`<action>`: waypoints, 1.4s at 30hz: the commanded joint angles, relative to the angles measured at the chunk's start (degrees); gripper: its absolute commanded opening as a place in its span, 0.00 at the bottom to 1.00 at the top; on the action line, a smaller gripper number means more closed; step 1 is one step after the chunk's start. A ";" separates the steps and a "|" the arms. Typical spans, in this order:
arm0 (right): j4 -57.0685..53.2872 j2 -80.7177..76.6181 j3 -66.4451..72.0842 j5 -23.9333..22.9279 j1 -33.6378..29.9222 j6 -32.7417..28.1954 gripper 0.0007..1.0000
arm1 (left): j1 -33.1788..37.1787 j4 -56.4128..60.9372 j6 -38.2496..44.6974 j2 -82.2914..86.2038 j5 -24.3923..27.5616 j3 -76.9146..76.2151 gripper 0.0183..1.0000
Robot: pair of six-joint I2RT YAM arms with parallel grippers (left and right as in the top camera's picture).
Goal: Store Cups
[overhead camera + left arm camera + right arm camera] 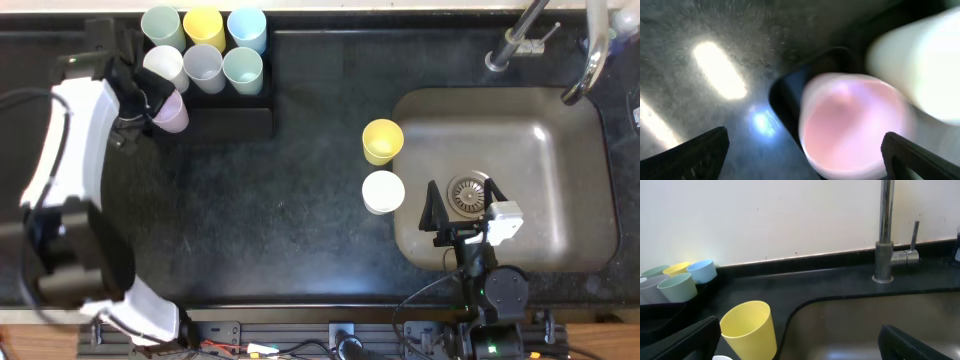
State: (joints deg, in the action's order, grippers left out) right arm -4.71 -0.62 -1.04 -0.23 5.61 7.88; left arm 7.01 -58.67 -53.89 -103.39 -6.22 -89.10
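My black desk (300, 230) is the biggest thing I see. The steel sink (560, 200) is set into its right side, and the tap (515, 40) stands behind it. My right jaws hang over the sink near the drain. They are spread wide and hold nothing.

Far to the left, at the back of the desk, is a black tray (235, 122) with cups in it. Its back row holds a green cup (162, 25), a yellow cup (203, 27) and a blue cup (246, 28). The next row holds a white cup (165, 65), a grey cup (204, 65) and a second green cup (242, 70). A pink cup (171, 112) is at the tray's front left corner, just beside the white cup. My left jaws are spread wide, one on each side of the pink cup, and they do not pinch it. I cannot tell if it sits all the way down in the tray.

Two more cups stand on the desk, just beside the sink's left rim: a loose yellow cup (382, 140), and a loose white cup (383, 191) nearer to me
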 commanded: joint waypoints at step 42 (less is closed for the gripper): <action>0.26 0.46 0.76 0.22 -0.39 0.26 1.00 | -47.78 11.65 2.38 -14.21 8.50 -9.07 1.00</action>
State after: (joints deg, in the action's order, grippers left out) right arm -4.75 -0.62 -1.04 -0.23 5.61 7.88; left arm -42.00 -47.11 -50.92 -115.63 -0.36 -96.38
